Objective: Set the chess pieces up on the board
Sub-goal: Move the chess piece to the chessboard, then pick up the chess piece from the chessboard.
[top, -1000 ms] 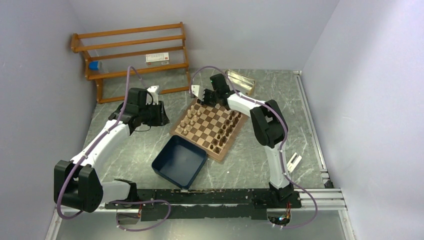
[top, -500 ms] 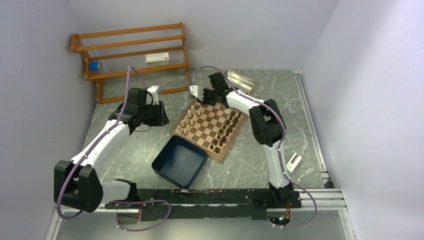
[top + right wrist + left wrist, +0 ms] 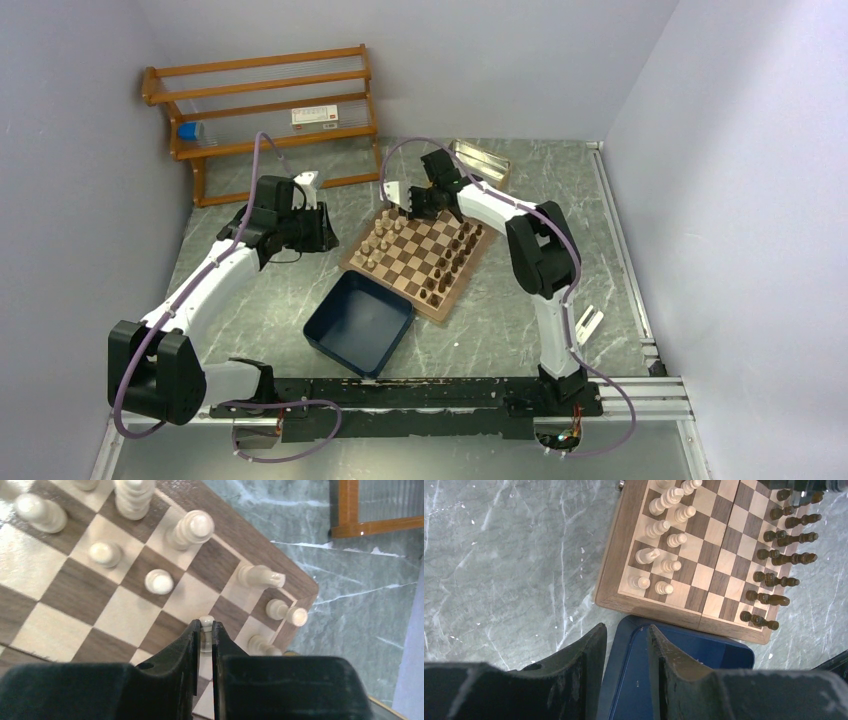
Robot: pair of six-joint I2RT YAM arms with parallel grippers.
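Up at the far corner: setup is nearing its end

Over the far corner of the flat square wooden chessboard with dark brown and cream squares (image 3: pixel 613 565), my right gripper (image 3: pixel 206 630) is pinching a small light tan wooden piece (image 3: pixel 206 622) between closed fingers. Light tan turned wooden pieces (image 3: pixel 659 528) are standing in two rows along one edge, dark brown turned wooden pieces (image 3: pixel 781 557) in two rows opposite. My left gripper (image 3: pixel 625 632) is hovering open and empty over the bare table to the left of the board. I am judging the job almost finished: this piece is needing seating.
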